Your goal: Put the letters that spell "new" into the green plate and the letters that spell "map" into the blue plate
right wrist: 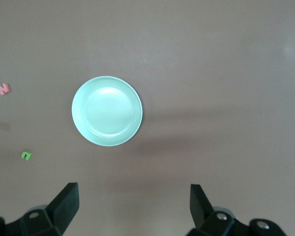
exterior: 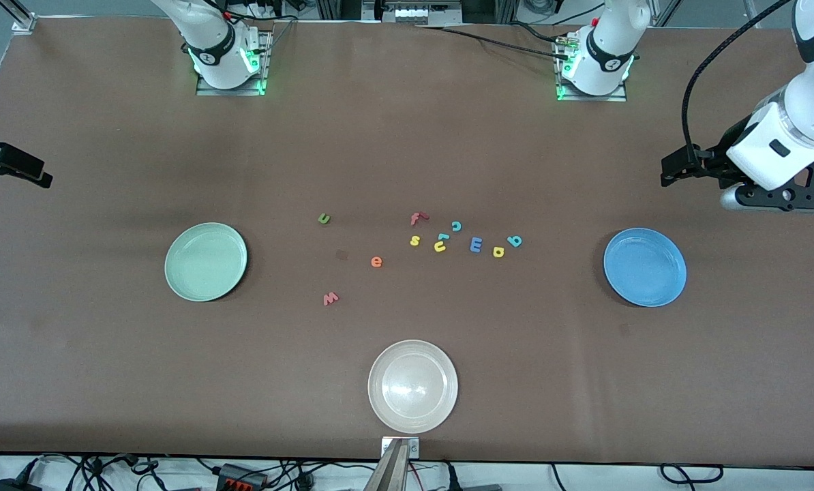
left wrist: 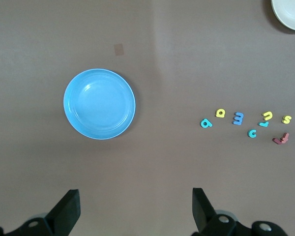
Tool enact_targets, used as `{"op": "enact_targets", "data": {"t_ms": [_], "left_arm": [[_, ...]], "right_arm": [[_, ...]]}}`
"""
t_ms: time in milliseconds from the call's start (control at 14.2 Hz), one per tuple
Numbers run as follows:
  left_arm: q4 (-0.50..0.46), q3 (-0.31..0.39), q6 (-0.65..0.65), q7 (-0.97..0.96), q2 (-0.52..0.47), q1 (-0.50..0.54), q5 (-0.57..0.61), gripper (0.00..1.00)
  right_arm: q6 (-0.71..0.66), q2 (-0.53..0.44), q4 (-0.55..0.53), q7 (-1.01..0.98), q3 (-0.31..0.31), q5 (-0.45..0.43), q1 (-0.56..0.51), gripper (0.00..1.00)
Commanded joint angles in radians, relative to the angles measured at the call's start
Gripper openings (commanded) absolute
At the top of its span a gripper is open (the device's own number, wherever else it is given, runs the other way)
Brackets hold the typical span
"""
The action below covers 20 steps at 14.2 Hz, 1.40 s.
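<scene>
I judge that nothing is sorted yet: both plates sit bare and every letter lies loose mid-table. The left pincer (left wrist: 135, 211) hangs high over the table near the blue plate (exterior: 673, 276), jaws spread wide and holding nothing; the right pincer (right wrist: 133, 209) waits likewise, wide and empty, by the green plate (exterior: 175, 279).

For "new", the green n (exterior: 324, 218), orange e (exterior: 376, 261) and pink w (exterior: 330, 298) lie apart, toward the right arm's end. For "map", the blue m (exterior: 476, 244), yellow a (exterior: 498, 251) and teal p (exterior: 514, 240) lie close together.

Next I'd descend on one letter, likely the p. The yellow u (exterior: 440, 246), yellow s (exterior: 414, 240), teal c (exterior: 456, 226) and red f (exterior: 417, 218) crowd beside the m; the cream plate (exterior: 380, 402) must stay unused.
</scene>
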Motion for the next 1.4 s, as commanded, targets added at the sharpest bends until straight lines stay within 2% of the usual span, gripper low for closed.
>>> {"op": "enact_targets", "data": {"t_ms": [0, 140, 421, 702, 843, 1053, 1194, 1334], "left_arm": [[0.018, -0.006, -0.003, -0.003, 0.002, 0.004, -0.009, 1.0], [0.018, -0.006, 0.029, -0.005, 0.01, 0.003, -0.014, 1.0], [0.016, -0.005, 0.069, 0.006, 0.023, 0.006, -0.016, 1.0], [0.015, -0.006, 0.107, 0.003, 0.082, -0.025, -0.011, 1.0], [0.016, -0.006, 0.121, -0.003, 0.134, -0.045, -0.012, 1.0], [0.018, -0.005, 0.126, -0.005, 0.281, -0.092, -0.012, 1.0], [0.009, -0.003, 0.234, -0.032, 0.359, -0.15, -0.011, 1.0], [0.001, -0.003, 0.325, -0.165, 0.451, -0.206, -0.008, 1.0]], "right_arm": [[-0.011, 0.015, -0.001, -0.01, 0.005, 0.0, 0.036, 1.0], [-0.015, 0.052, -0.001, -0.009, 0.005, 0.001, 0.089, 1.0], [0.017, 0.15, -0.004, 0.022, 0.005, 0.001, 0.272, 1.0], [0.172, 0.216, -0.093, 0.143, 0.005, 0.001, 0.409, 1.0], [0.212, 0.263, -0.102, 0.205, 0.005, 0.001, 0.476, 1.0], [0.238, 0.329, -0.105, 0.392, 0.005, 0.001, 0.579, 1.0], [0.269, 0.354, -0.131, 0.507, 0.005, 0.009, 0.607, 1.0], [0.349, 0.351, -0.212, 0.587, 0.007, 0.017, 0.611, 1.0]]}}
